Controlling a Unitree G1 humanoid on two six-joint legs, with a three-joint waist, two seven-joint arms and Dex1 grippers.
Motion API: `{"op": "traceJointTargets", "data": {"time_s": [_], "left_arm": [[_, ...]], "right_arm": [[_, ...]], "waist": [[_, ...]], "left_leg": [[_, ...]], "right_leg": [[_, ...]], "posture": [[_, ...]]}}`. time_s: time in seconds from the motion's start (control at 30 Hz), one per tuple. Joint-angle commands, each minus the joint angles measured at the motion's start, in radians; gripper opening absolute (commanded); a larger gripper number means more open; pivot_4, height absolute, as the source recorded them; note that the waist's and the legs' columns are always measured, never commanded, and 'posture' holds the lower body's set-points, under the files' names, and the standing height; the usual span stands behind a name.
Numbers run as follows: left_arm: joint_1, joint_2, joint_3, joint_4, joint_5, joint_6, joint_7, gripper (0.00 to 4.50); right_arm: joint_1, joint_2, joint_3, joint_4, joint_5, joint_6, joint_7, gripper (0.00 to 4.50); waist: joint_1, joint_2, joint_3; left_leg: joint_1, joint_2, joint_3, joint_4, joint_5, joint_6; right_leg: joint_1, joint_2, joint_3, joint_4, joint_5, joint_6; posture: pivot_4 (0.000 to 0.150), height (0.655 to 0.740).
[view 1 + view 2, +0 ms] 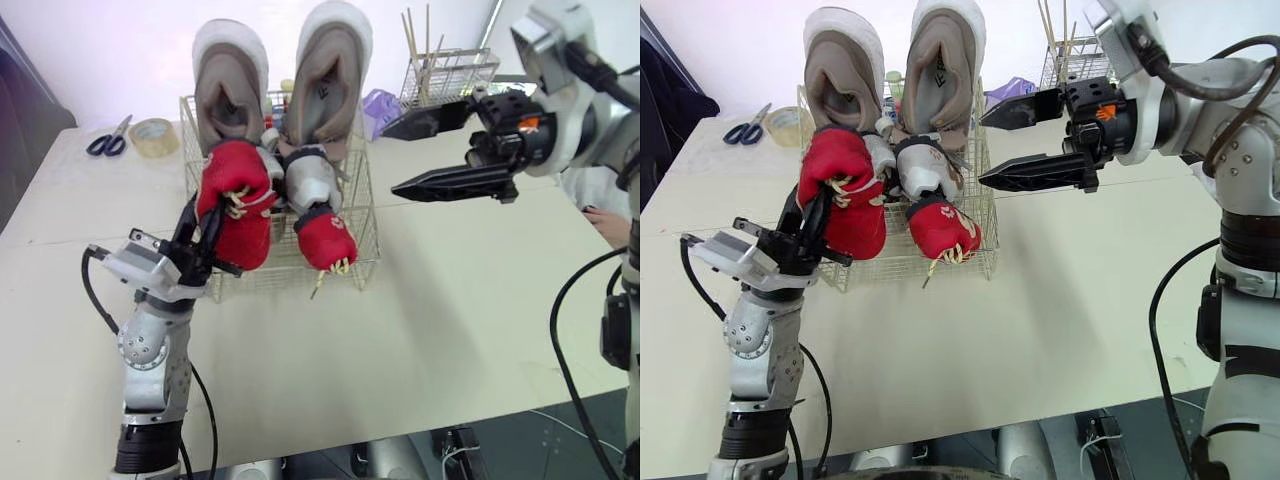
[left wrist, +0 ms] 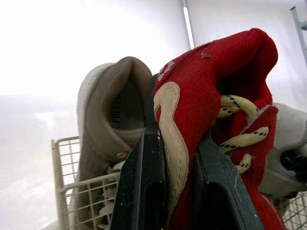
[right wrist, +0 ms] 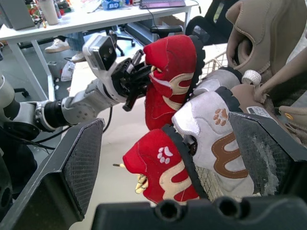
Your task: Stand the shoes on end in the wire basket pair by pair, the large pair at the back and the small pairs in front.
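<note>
Table (image 1: 450, 320), wire basket (image 1: 362, 225): two tan shoes (image 1: 232, 90), two grey shoes (image 1: 312, 180), two red shoes (image 1: 238, 200)

Your wire basket (image 1: 362, 215) stands toward the back of the surface (image 1: 400, 330). At its rear, the left large shoe (image 1: 228, 90) and right large shoe (image 1: 330, 75) stand on end side by side. In front of them, the left small shoe (image 1: 238, 200) is pinched in the left end effector (image 2: 176, 136), the right small shoe (image 1: 325, 238) sits at the front right, and a middle small shoe (image 1: 308, 180) sits between and behind them. The right end effector (image 1: 392, 158) hangs spread just right of the basket. Scissors (image 1: 108, 138) and a tape roll (image 1: 153, 136) lie back left.
</note>
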Motion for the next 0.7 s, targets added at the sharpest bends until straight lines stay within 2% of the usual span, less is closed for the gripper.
{"op": "traceJointTargets", "data": {"time_s": [0.03,0.37,0.57,0.7], "left_arm": [[0.050,0.006,-0.010,0.123,0.068,-0.035,-0.009,0.06],[-0.031,0.012,-0.036,0.087,0.118,-0.061,0.034,0.06],[0.041,-0.001,-0.025,0.062,0.021,0.024,0.040,0.06],[0.094,0.043,-0.043,0.024,-0.023,0.100,-0.010,0.06]], "right_arm": [[-0.017,0.000,-0.043,-0.017,0.017,-0.009,-0.005,4.50],[-0.031,0.010,-0.037,-0.006,0.015,-0.017,0.002,4.50],[-0.023,0.010,-0.041,-0.011,0.015,-0.021,0.001,4.50],[0.005,-0.011,-0.040,-0.053,0.033,0.006,0.006,4.50]], "waist": [[-0.001,0.002,-0.002],[0.017,0.003,-0.004],[0.016,0.003,-0.004],[0.012,0.003,-0.004]], "left_leg": [[0.000,0.000,0.000,0.000,0.000,0.000],[-0.001,0.000,-0.001,0.001,-0.001,0.001],[-0.001,0.000,-0.001,0.001,-0.001,0.001],[0.000,0.001,-0.001,0.001,-0.001,0.001]], "right_leg": [[0.000,0.000,0.000,0.000,0.000,0.000],[0.000,0.000,-0.001,0.000,0.000,0.000],[0.000,0.000,-0.001,0.000,0.000,0.000],[0.000,0.001,-0.001,0.000,0.000,0.000]], "posture": [[0.150,0.7400],[0.150,0.7400],[0.150,0.7400],[0.150,0.7400]]}}
